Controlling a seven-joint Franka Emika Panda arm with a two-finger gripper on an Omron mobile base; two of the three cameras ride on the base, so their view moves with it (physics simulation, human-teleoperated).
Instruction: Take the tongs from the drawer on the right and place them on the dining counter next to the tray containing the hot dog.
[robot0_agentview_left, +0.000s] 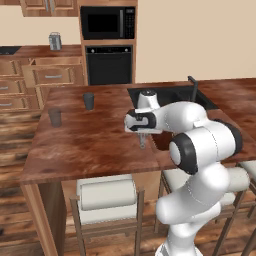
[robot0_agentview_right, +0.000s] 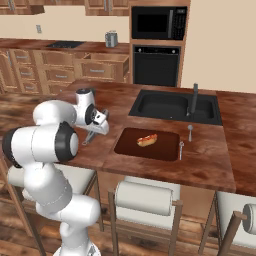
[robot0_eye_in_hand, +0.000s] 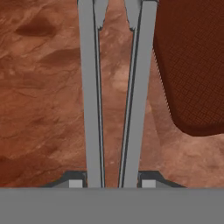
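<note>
- Hand view: tongs run up from between the fingertips, two flat grey metal arms with notched tips, over glossy red-brown wood grain
- Gripper jaws pressed in on the tongs, one arm against each tip; the arms stand slightly apart
- Same view: rounded corner of the tray at right, dark brown with a fine crosshatch texture, just beside the tongs, not touching
- Right base view: tray lies flat on the dining counter in front of the black sink; hot dog in it; two small metal utensils on the wood right of the tray
- Right base view: gripper points down at the counter left of the tray, tongs a thin grey sliver under it
- Left base view: gripper low over the counter, tongs hanging below; tray mostly hidden behind the arm; two dark cups further left
- Drawer stands pulled out in the wooden cabinets behind; its silver bar handle shows
- No writing readable on the black microwave or oven
</note>
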